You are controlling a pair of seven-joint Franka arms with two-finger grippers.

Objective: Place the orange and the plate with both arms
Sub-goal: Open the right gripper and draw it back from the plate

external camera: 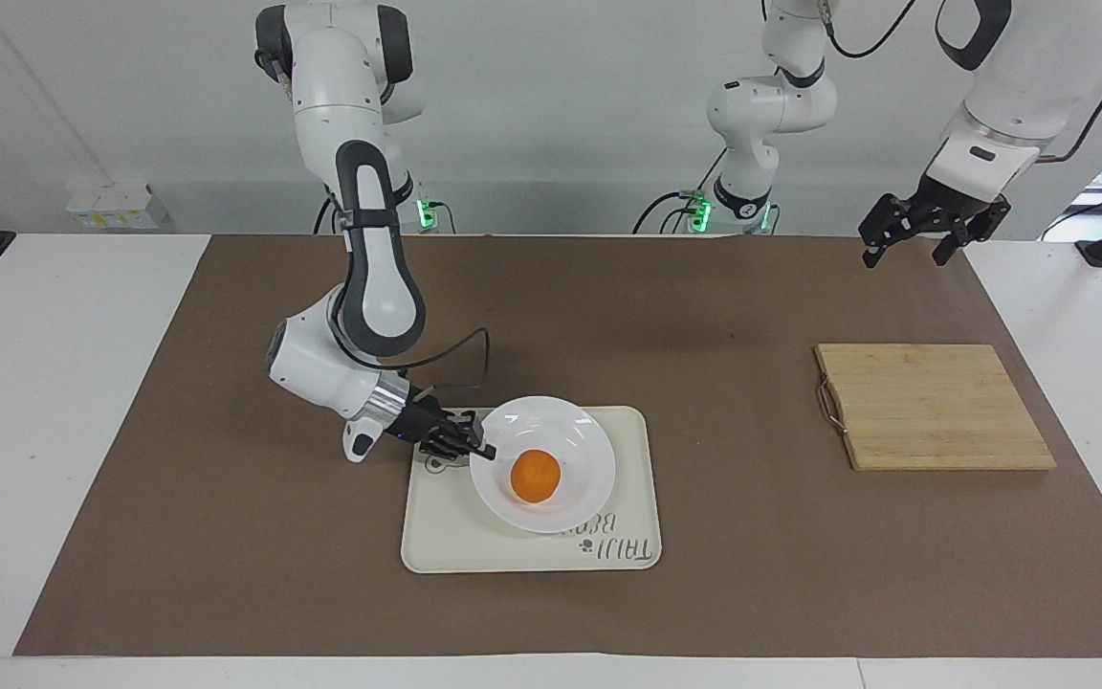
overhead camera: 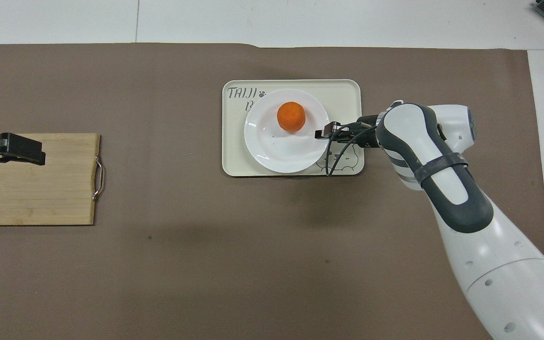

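Note:
The white plate (external camera: 578, 450) (overhead camera: 272, 151) lies on the cream tray (external camera: 446, 545) (overhead camera: 234, 163) with the orange (external camera: 535, 476) (overhead camera: 291, 116) in it. My right gripper (external camera: 480, 450) (overhead camera: 322, 134) reaches in low from the right arm's end and is shut on the plate's rim. The orange sits apart from that gripper, on the half of the plate farther from the robots. My left gripper (external camera: 907, 255) (overhead camera: 21, 152) hangs open and holds nothing, high over the wooden board's end of the table, where that arm waits.
A wooden cutting board (external camera: 934, 407) (overhead camera: 40, 189) with a metal handle lies toward the left arm's end of the table. A brown mat (external camera: 226, 536) covers the table under everything. The tray bears a bear drawing and lettering.

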